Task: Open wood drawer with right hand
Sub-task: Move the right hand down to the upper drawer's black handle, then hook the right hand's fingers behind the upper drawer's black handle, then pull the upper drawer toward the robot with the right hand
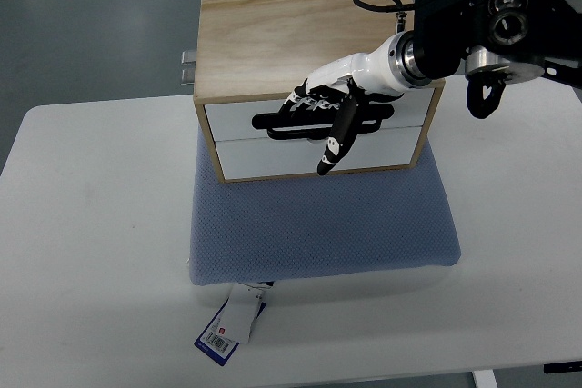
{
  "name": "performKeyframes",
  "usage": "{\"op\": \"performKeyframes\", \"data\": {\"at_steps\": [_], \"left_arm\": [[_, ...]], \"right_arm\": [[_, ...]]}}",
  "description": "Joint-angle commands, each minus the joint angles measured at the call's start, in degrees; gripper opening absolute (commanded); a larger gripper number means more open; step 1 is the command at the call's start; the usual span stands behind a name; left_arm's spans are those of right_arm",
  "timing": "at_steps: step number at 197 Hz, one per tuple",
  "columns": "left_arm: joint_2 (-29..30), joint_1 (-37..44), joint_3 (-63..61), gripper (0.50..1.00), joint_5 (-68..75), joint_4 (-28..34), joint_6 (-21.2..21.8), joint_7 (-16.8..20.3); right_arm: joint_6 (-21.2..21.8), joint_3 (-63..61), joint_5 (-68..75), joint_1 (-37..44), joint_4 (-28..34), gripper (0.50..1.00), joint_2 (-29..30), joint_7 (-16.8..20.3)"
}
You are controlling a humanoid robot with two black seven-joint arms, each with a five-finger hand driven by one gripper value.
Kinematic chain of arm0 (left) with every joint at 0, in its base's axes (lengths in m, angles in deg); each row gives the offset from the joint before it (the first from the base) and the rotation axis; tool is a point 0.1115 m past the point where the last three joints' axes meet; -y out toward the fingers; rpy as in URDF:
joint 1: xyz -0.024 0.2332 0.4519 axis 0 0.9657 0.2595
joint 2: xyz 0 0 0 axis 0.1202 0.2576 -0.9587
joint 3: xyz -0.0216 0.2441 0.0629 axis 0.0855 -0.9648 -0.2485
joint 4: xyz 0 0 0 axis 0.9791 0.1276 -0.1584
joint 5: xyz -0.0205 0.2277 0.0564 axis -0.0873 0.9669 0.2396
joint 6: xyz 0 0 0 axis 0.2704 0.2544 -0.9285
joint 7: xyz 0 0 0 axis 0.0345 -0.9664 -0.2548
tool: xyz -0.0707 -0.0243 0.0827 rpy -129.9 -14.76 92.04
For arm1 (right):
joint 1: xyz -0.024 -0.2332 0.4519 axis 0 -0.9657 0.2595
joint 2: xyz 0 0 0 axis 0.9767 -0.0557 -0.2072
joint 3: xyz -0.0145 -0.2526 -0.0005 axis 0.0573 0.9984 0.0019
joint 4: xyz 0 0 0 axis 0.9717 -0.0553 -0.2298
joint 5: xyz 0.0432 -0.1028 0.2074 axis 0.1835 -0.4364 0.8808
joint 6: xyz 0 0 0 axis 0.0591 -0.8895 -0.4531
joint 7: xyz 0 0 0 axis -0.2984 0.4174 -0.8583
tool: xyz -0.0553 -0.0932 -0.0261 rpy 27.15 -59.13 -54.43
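— Item one?
— Wood drawer (pixel 309 124): white front with a black handle (pixel 300 121), set in a pale wooden box (pixel 273 34) placed on a blue cushion (pixel 318 224) at centre of the white tabletop (pixel 91 224).
— Item two?
— Right hand (pixel 332 111): entered from 2 o'clock, fingers curled over the handle; one finger is pointed toward 6 o'clock.
— Extras?
— A tag (pixel 227 326) is seen at 7 o'clock of the cushion.

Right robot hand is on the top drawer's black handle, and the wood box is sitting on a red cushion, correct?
Not quite: the cushion is blue-grey, not red, as the top view shows. The rest stands: the right robot hand is on the black handle of the top drawer, and the wood box sits on that cushion.
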Motion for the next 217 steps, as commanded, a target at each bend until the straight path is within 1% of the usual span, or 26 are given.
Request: {"op": "performKeyframes", "data": {"at_steps": [1, 4, 5, 14, 85, 127, 153, 163, 164, 168, 183, 184, 188, 217], "left_arm": [[0.0, 0.0, 0.0, 1.000, 0.0, 0.0, 0.0, 0.0], [0.0, 0.0, 0.0, 1.000, 0.0, 0.0, 0.0, 0.0], [0.0, 0.0, 0.0, 1.000, 0.0, -0.1, 0.0, 0.0], [0.0, 0.0, 0.0, 1.000, 0.0, -0.1, 0.0, 0.0], [0.0, 0.1, 0.0, 1.000, 0.0, 0.0, 0.0, 0.1], [0.0, 0.0, 0.0, 1.000, 0.0, 0.1, 0.0, 0.1], [0.0, 0.1, 0.0, 1.000, -0.1, 0.2, 0.0, 0.1], [0.0, 0.1, 0.0, 1.000, -0.1, 0.2, 0.0, 0.1], [0.0, 0.1, 0.0, 1.000, 0.0, 0.2, 0.0, 0.1], [0.0, 0.1, 0.0, 1.000, -0.1, 0.2, 0.0, 0.1], [0.0, 0.1, 0.0, 1.000, 0.0, 0.2, 0.0, 0.1], [0.0, 0.1, 0.0, 1.000, -0.1, 0.2, 0.0, 0.1], [0.0, 0.1, 0.0, 1.000, -0.1, 0.2, 0.0, 0.1], [0.0, 0.1, 0.0, 1.000, 0.0, 0.2, 0.0, 0.0]], "right_arm": [[0.7, 0.5, -1.0, -0.2, -1.1, 0.942, 0.3, 0.0], [0.7, 0.5, -1.0, -0.2, -1.1, 0.942, 0.3, 0.0], [1.8, 0.9, -1.6, -0.2, -1.8, 0.942, 0.7, 0.0], [2.3, 1.0, -1.9, -0.2, -2.0, 0.940, 0.9, 0.0], [2.5, 1.4, -4.2, -3.5, -5.1, 0.942, 2.4, 0.0], [6.8, 1.7, -4.0, -4.0, -5.1, 0.942, 2.2, 0.0], [9.6, 1.5, -3.1, -3.5, -4.0, 0.942, 1.3, 0.0], [9.6, 1.5, -3.1, -3.5, -4.0, 0.942, 1.3, 0.0], [11.1, 1.5, -2.7, -3.2, -3.0, 0.942, 0.7, 0.0], [11.6, 1.4, -2.5, -3.2, -2.6, 0.944, 0.4, 0.0], [12.2, 1.4, -2.3, -3.2, -1.8, 0.944, 0.0, 0.0], [13.0, 1.1, -1.6, -3.2, -0.6, 0.944, -0.4, 0.0], [13.5, 1.1, -1.2, -3.2, -0.1, 0.944, -0.7, 0.0], [15.8, 0.9, 0.4, -3.2, 2.2, 0.942, -2.6, 0.0]]}}
